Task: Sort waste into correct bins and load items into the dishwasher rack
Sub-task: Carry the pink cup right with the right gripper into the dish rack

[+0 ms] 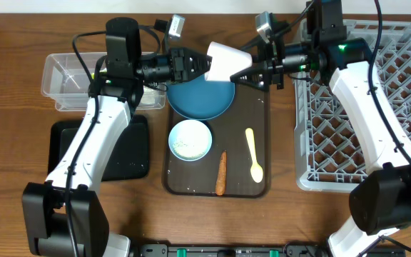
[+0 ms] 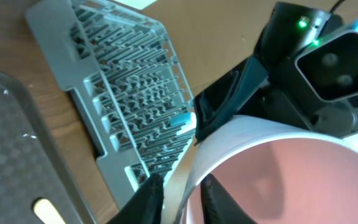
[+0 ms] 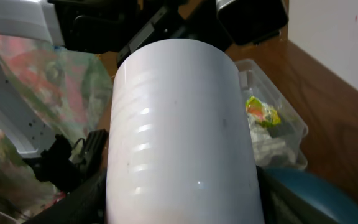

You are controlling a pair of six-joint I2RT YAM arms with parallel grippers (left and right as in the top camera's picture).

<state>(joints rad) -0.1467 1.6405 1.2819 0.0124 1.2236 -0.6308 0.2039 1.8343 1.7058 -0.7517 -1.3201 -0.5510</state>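
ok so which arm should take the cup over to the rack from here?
Right. The right gripper spans the cup around its body, and that arm sits beside the rack. The left gripper only straddles the rim, on the far side.

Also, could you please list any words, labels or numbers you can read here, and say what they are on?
None can be read.
The wrapper in the clear tub carries yellow-green print, too blurred to make out.
The cup shows no marking.
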